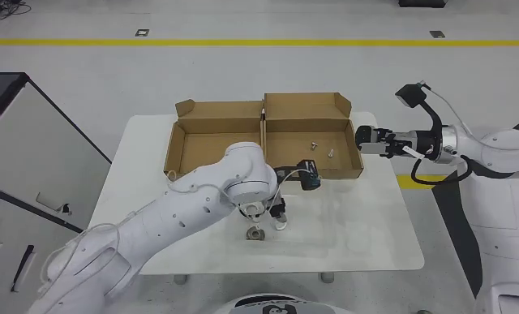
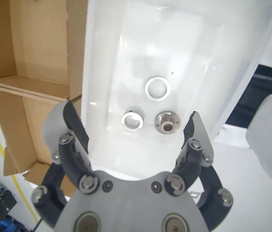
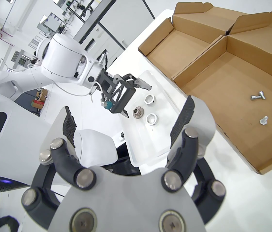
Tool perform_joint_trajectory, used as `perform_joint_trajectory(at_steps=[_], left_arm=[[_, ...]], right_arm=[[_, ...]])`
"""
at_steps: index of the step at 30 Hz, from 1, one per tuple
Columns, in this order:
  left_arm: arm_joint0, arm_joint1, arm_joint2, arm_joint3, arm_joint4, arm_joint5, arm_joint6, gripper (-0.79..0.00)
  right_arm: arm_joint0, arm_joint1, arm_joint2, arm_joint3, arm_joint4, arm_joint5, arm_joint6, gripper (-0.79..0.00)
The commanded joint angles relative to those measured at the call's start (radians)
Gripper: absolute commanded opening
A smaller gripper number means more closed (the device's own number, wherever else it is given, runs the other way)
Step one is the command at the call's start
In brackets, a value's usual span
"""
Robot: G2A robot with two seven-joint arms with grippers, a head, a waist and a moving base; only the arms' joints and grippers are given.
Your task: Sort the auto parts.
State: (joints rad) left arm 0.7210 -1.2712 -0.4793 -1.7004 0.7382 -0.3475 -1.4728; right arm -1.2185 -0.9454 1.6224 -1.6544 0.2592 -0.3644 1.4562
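Three metal auto parts are lying flat, bores facing up, on the floor of a clear plastic tray (image 2: pixel 247 49) that is sitting on the white counter (image 1: pixel 365 225). They are a thin ring (image 2: pixel 157 88), a thicker collar (image 2: pixel 132 121) and a flanged hub (image 2: pixel 167 124). The collar and the hub are lying side by side, close but apart, and the thin ring is resting a little beyond them, farther from the wrist.

The left claw (image 2: pixel 131 112) is hovering over that end of the tray with its jaws spread wide, holding nothing. The collar and hub are falling in the gap between its two pads (image 2: pixel 76 126), with the hub nearer one pad and the collar nearer the other. Being round, the parts are offering no long axis to line up with, so I judge that the coming grasp is depending mainly on centring over one piece and dropping straight down without nudging its neighbour.

Just beyond the tray, two open cardboard boxes are standing side by side: the left box (image 1: pixel 219 152) and the right box (image 1: pixel 308 123), which is holding a few bolts (image 3: pixel 258 95).

The right claw (image 1: pixel 358 141) is hanging by the right box's outer wall, jaws also wide and carrying nothing, well apart from the tray. The left arm is clearly the nearer one.
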Motion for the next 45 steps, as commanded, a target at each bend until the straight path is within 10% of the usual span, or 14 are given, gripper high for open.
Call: perform_joint_trajectory(at_steps=[1,12,19,45], left_arm=[[-0.039,-0.009,0.049,0.029,-0.030,0.005,-0.004,0.000],[-0.159,-0.044,0.195,0.097,-0.108,-0.010,0.011,0.000],[-0.183,-0.051,0.254,0.120,-0.116,-0.020,0.021,-0.323],[-0.168,-0.135,0.309,0.387,-0.139,-0.096,0.096,-0.419]], right_arm=[[0.000,0.000,0.000,0.000,0.000,0.000,0.000,0.000],[0.000,0.000,0.000,0.000,0.000,0.000,0.000,0.000],[0.000,0.000,0.000,0.000,0.000,0.000,0.000,0.000],[0.000,0.000,0.000,0.000,0.000,0.000,0.000,0.000]])
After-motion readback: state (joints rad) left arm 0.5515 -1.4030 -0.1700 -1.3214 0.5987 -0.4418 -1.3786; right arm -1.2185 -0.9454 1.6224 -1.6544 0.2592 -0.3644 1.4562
